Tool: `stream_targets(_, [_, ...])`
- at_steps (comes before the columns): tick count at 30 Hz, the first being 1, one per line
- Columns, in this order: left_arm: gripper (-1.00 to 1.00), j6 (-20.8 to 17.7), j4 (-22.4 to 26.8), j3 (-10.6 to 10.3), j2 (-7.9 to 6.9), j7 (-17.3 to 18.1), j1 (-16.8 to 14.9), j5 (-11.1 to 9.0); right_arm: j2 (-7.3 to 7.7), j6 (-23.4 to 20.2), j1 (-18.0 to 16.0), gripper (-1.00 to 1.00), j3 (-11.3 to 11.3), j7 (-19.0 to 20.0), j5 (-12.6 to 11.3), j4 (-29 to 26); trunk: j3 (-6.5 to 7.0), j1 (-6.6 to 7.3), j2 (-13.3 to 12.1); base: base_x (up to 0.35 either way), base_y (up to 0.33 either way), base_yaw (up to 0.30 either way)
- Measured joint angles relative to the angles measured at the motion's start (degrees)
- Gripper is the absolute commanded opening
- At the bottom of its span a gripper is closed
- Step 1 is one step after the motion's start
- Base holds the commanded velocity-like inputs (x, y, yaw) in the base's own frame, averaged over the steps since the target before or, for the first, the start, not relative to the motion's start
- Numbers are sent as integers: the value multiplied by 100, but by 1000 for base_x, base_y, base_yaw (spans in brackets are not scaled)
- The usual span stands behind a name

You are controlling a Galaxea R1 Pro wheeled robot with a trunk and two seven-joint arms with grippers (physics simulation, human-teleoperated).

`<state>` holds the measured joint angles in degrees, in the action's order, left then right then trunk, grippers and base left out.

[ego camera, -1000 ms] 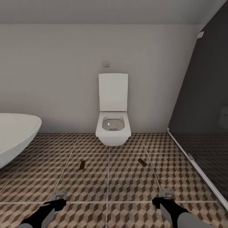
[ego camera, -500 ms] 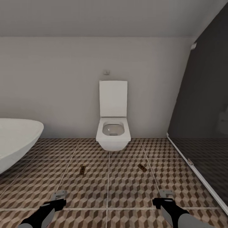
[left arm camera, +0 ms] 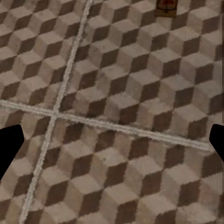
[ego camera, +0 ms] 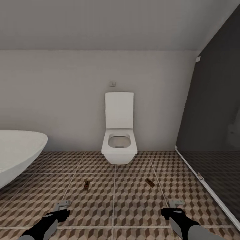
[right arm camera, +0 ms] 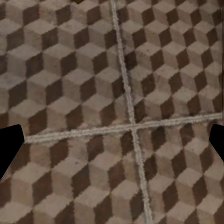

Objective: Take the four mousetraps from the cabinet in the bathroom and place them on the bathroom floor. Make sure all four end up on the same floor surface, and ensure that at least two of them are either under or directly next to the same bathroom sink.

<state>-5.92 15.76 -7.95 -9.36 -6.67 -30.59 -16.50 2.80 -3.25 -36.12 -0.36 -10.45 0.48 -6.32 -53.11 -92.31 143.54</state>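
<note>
With both grippers, left [ego camera: 62, 207] and right [ego camera: 172, 206], spread and empty, two traps [ego camera: 86, 185] [ego camera: 149, 182] by the toilet [ego camera: 119, 146] risk missing the sink requirement.

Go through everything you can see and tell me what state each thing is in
Toilet: lid up, bowl open.
Left mousetrap: flat on the bathroom floor.
Right mousetrap: flat on the floor, angled.
Left gripper: open, empty.
Right gripper: open, empty.
Bathtub: partly seen.

Even, dim, diffuse light — no visible source, no glare. Shadows are faint. Wrist views look soft and blurred; head view bends straight lines toward its edges.
</note>
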Motion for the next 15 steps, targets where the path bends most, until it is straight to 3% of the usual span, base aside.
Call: stream_targets(15, [100, 0, 0, 0, 0, 0, 0, 0, 1, 222, 2, 100, 4, -14, -14, 2, 333, 39, -20, 0, 0, 0])
